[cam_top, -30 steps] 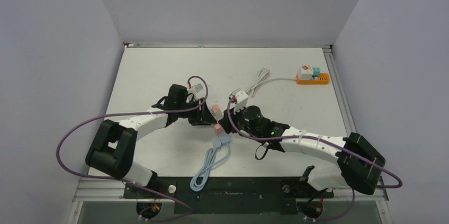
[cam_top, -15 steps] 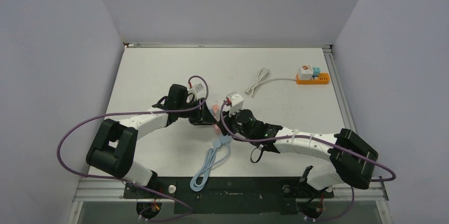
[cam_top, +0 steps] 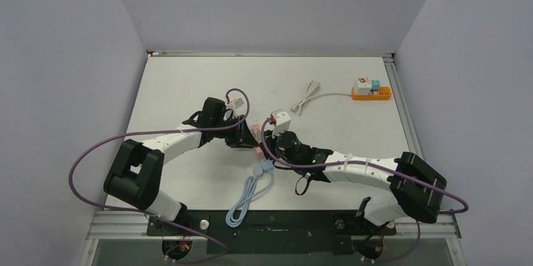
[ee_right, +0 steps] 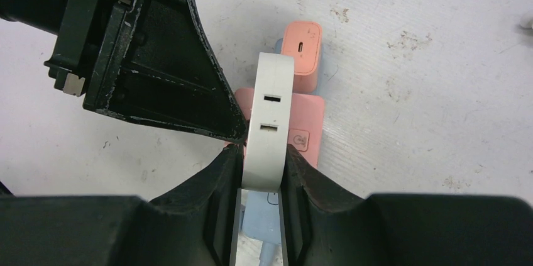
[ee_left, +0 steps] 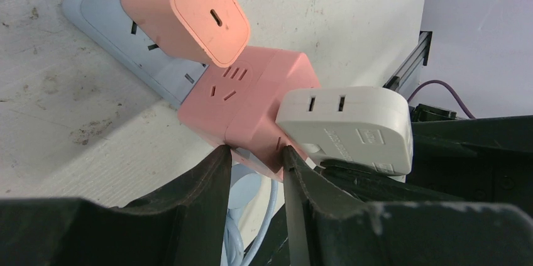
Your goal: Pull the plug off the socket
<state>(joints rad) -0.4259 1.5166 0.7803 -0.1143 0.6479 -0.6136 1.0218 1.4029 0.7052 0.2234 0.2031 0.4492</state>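
A pink cube socket (ee_left: 254,99) sits on a pale blue power strip (ee_left: 100,11), with a white plug (ee_left: 346,127) stuck in its side. My left gripper (ee_left: 256,153) is shut on the pink socket's lower corner. In the right wrist view my right gripper (ee_right: 264,153) is shut on the white plug (ee_right: 269,115), one finger on each flat side. The pink socket (ee_right: 307,131) shows just behind it. From above, both grippers meet at the socket (cam_top: 256,141) in the table's middle.
A salmon charger (ee_left: 195,11) is plugged into the blue strip beside the socket. The strip's blue cable (cam_top: 248,193) coils toward the near edge. An orange power strip (cam_top: 371,94) with a white cable (cam_top: 306,97) lies at the back right.
The right arm has shifted slightly at the socket, and its jaws have closed onto the white plug. The left jaws have closed onto the pink socket.
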